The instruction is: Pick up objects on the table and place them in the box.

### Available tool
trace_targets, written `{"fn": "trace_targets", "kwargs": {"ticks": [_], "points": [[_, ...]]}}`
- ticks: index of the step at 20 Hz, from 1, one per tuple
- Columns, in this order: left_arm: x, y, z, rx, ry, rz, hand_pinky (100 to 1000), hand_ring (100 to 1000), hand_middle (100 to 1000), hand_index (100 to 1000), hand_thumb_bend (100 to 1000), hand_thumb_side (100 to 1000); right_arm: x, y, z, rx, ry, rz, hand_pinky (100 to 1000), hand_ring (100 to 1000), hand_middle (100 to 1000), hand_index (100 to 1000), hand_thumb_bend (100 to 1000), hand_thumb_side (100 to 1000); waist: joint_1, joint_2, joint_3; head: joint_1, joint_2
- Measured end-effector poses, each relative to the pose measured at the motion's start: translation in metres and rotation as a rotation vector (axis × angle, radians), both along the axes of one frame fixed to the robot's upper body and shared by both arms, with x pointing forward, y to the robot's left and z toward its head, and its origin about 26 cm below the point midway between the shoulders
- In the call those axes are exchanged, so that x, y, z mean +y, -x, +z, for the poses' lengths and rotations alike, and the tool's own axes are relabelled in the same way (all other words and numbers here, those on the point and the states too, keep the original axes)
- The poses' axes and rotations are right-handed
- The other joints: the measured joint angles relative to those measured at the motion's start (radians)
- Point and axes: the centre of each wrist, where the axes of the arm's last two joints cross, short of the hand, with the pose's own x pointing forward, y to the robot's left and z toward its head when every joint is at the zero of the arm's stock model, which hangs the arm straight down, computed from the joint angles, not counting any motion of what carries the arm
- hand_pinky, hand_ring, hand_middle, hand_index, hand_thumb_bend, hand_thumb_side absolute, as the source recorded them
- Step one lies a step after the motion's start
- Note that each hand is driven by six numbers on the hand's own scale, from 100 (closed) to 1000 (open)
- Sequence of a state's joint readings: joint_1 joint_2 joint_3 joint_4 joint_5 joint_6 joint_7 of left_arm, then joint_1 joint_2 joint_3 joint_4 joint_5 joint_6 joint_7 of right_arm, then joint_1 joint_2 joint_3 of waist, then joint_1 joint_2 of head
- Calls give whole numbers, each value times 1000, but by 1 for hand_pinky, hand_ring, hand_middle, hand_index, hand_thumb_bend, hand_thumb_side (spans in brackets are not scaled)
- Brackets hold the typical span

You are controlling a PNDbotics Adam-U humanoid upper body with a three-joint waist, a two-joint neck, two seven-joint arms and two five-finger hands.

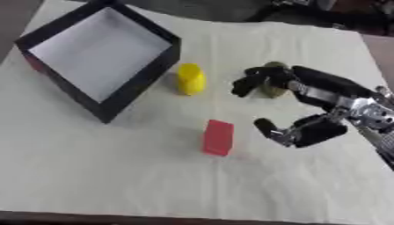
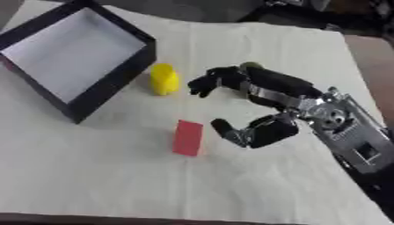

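- The right hand (image 1: 308,112) is reaching in from the right, hanging over the tabletop (image 1: 115,176) with its fingers (image 1: 250,81) and thumb (image 1: 269,127) spread wide and gripping nothing.
- The red block (image 1: 218,137) is lying just left of the thumb, apart from it; it looks like the target, though the fingers are sitting near an olive-green object (image 1: 273,90), partly hidden behind the hand, so I can't tell which one it is going for.
- The yellow cylinder (image 1: 190,79) is standing upright just beside the box (image 1: 146,81), between the box wall and the fingers.
- The box is sitting at the far left, open top, looking empty, so nothing seems placed yet.
- To do this well: the hand is needing to shift left and lower until the block sits between thumb and fingers, then close across the narrow sides.
- Risk: the thumb is still well above the block and to its right, so a sideways sweep once lowered could be toppling it or sliding it away.
- The left hand isn't showing in either view.
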State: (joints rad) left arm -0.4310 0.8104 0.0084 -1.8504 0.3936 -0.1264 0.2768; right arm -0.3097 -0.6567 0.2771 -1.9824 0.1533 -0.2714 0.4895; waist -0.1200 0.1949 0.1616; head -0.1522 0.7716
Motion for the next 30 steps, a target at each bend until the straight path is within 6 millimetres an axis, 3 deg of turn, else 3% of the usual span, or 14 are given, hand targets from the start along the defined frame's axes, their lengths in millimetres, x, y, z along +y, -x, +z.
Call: {"fn": "trace_targets", "kwargs": {"ticks": [1, 2, 6, 13, 17, 18, 23, 26, 30], "points": [[0, 0, 0, 0, 0, 0, 969, 634, 915, 833, 118, 739, 2, 0, 0, 11, -3, -2, 1000, 790, 801, 951, 100, 163, 0, 0, 1, 0, 0], [0, 0, 0, 0, 0, 0, 969, 633, 916, 833, 118, 741, 4, -1, 1, 20, -7, -6, 1000, 791, 799, 950, 100, 231, 0, 0, 3, 0, 0], [-2, -1, 0, 0, -3, -5, 970, 633, 916, 833, 119, 742, 11, -2, 0, 60, -32, -35, 1000, 798, 798, 950, 100, 285, -5, 0, 5, 0, 0], [-2, -1, 2, -2, -5, -8, 971, 631, 917, 833, 119, 746, 18, -2, -2, 107, -59, -77, 1000, 805, 803, 963, 100, 266, -6, 0, 6, 0, 0], [-3, -1, 1, 3, -9, -13, 972, 629, 917, 833, 119, 747, 20, -2, -2, 118, -61, -82, 1000, 815, 811, 974, 100, 203, -6, 1, 11, -1, 0], [-3, -1, 1, 3, -10, -13, 972, 628, 916, 833, 119, 748, 21, -2, -2, 120, -60, -82, 1000, 822, 813, 980, 100, 105, -6, 1, 11, 0, 0], [-3, -2, 2, 2, -12, -14, 973, 628, 915, 831, 118, 747, 24, -2, -3, 136, -54, -72, 1000, 824, 813, 980, 116, 127, -12, 1, 12, 0, 0], [-3, -2, 3, 1, -13, -12, 973, 627, 914, 829, 118, 748, 25, -2, -4, 153, -42, -70, 1000, 819, 814, 979, 108, 197, -12, 1, 13, 0, 0], [-3, -2, 3, 1, -14, -13, 973, 625, 914, 828, 117, 750, 27, -2, -5, 175, -29, -80, 1000, 818, 815, 979, 107, 223, -12, 1, 18, 0, 0]]}}
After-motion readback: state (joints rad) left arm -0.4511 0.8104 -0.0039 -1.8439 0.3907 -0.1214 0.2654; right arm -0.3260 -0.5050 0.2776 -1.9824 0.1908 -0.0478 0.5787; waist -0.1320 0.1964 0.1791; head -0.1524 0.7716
